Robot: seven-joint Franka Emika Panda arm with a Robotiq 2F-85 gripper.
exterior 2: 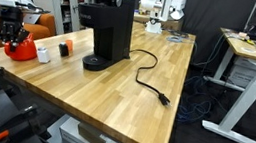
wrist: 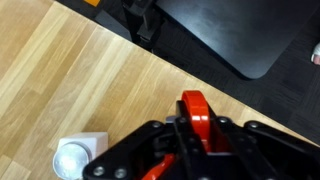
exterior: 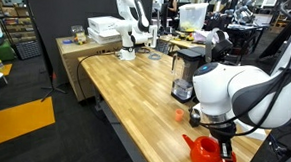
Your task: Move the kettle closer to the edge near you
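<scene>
Looking across the light-wood tabletop point(exterior 2: 151, 120), we find the kettle point(exterior 2: 22, 51) near the edge point(exterior 2: 25, 85), beside the black coffee machine point(exterior 2: 108, 33). The gripper point(exterior 2: 13, 35) is clenched on its handle. Cluttered workbenches fill the room behind.

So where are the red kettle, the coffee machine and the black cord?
kettle point(exterior: 203, 155), in an exterior view, on its red body.
coffee machine point(exterior 2: 112, 29), in an exterior view, on its black front.
black cord point(exterior 2: 163, 99), in an exterior view, on its plug end.
</scene>
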